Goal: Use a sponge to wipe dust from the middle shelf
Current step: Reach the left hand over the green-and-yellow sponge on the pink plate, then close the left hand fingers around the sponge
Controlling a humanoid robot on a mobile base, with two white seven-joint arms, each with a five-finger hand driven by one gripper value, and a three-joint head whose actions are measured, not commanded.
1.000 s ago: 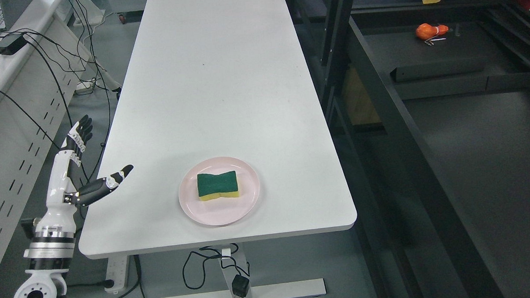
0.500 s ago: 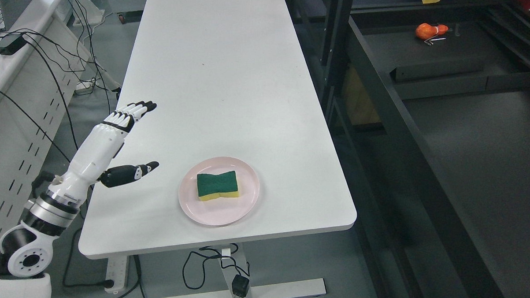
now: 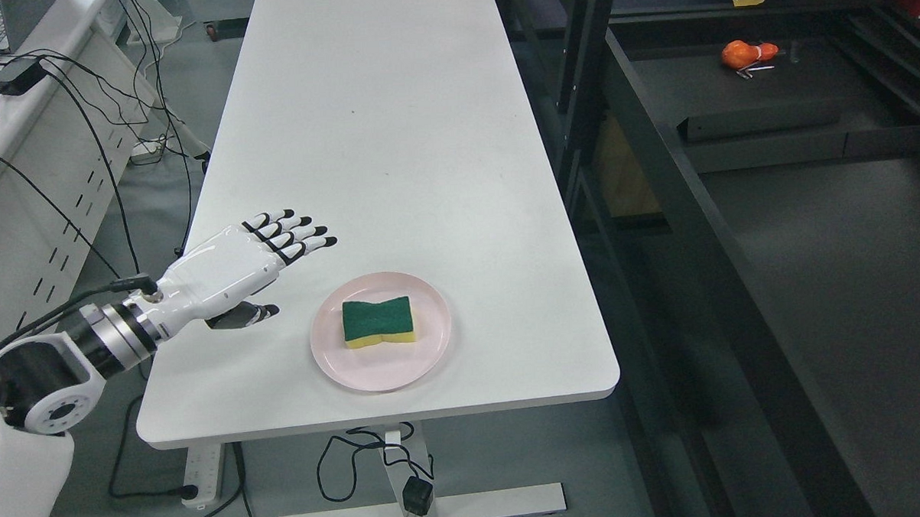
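Observation:
A green-topped yellow sponge (image 3: 379,321) lies on a pink plate (image 3: 433,351) near the front of the white table (image 3: 379,139). My left hand (image 3: 296,268) is open and empty, palm down, fingers spread and pointing right. It hovers over the table's left side, a short way left of the plate and apart from it. The black shelf unit (image 3: 811,231) stands to the right of the table, with a wide dark shelf surface. My right hand is not in view.
An orange object (image 3: 743,53) and small metal keys lie on a far shelf level. Black shelf posts (image 3: 584,78) stand close to the table's right edge. Cables and a power adapter (image 3: 17,75) are at the left. A plug (image 3: 417,496) hangs under the table.
My left hand has swung from beside the table's left edge down and over the tabletop, turning palm down, and has moved right toward the plate. Sponge and plate have not moved.

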